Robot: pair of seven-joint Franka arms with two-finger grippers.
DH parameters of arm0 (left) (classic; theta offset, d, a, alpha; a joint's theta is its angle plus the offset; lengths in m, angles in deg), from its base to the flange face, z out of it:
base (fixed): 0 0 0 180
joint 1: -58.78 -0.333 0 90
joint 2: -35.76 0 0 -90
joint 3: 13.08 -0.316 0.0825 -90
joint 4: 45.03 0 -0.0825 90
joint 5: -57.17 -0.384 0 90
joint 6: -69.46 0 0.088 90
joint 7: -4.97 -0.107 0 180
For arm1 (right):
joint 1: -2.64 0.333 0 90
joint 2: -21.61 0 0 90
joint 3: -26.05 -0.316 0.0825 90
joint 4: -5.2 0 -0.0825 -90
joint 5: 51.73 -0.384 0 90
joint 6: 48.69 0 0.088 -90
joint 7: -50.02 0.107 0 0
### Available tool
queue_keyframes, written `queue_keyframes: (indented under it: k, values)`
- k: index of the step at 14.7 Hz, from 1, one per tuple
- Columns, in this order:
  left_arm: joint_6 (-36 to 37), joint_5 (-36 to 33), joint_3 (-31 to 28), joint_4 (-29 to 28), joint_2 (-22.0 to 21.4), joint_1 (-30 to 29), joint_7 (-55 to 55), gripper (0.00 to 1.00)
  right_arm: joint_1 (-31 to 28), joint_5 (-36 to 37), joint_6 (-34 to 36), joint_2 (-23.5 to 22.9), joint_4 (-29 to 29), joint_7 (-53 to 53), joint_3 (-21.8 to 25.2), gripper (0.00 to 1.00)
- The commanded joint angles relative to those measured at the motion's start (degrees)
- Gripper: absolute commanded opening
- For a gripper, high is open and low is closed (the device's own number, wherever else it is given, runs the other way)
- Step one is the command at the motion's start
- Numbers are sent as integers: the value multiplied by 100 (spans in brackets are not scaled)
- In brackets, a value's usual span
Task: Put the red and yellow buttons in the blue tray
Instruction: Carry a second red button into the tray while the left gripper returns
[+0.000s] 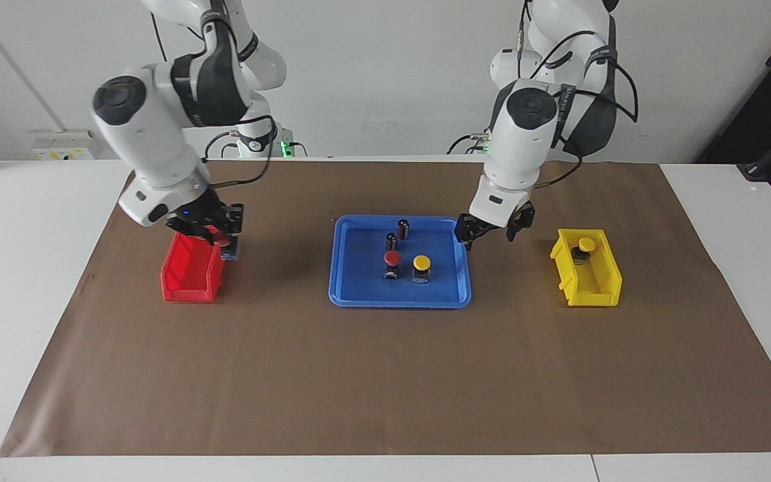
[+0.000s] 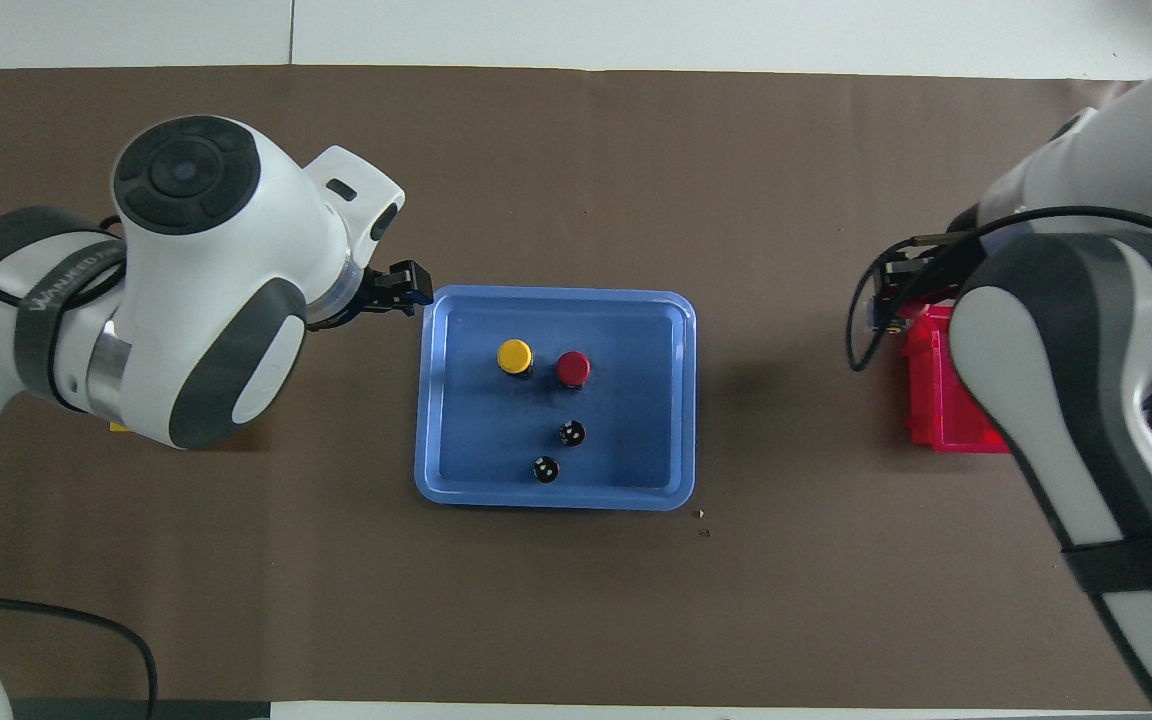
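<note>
The blue tray (image 1: pixel 365 284) (image 2: pixel 556 293) lies mid-table. In it stand one red button (image 1: pixel 392 259) (image 2: pixel 573 367) and one yellow button (image 1: pixel 421 263) (image 2: pixel 515 356). My right gripper (image 1: pixel 222 242) is shut on a second red button (image 1: pixel 229 252), held high above the red bin (image 1: pixel 188 278) at its edge toward the tray. In the overhead view my right arm hides that gripper's tips. A second yellow button (image 1: pixel 585 244) sits in the yellow bin (image 1: pixel 589 284). My left gripper (image 1: pixel 492 231) (image 2: pixel 406 285) is open and empty, raised between the tray and the yellow bin.
Two dark capless cylinders (image 1: pixel 403 227) (image 1: pixel 391 241) stand in the tray, nearer to the robots than the buttons. The red bin (image 2: pixel 936 400) is toward the right arm's end, the yellow bin toward the left arm's end. Brown paper covers the table.
</note>
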Motion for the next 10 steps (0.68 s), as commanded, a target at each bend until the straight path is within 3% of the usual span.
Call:
queue_keyframes:
  k: [1, 4, 6, 7, 10]
  values:
    - [1, -1, 29, -515, -260, -858, -1345, 100, 952, 39, -670, -476, -145, 1610, 14, 15]
    - [-559, 8, 20, -1339, -559, -1632, -2078, 100, 1507, 118, -1147, -899, 29, 2044, 14, 16]
    - [-1481, -1, 20, -2331, -963, -1941, -2140, 100, 1526, 127, -1498, -742, 512, 2045, 14, 17]
    - [-1825, 8, 29, -2675, -1086, -2177, -2401, 97, 1526, 127, -1639, -698, 732, 2036, 14, 18]
    - [-1854, 8, 29, -2802, -1140, -2302, -2580, 78, 1535, 127, -2052, -600, 1146, 2010, 14, 19]
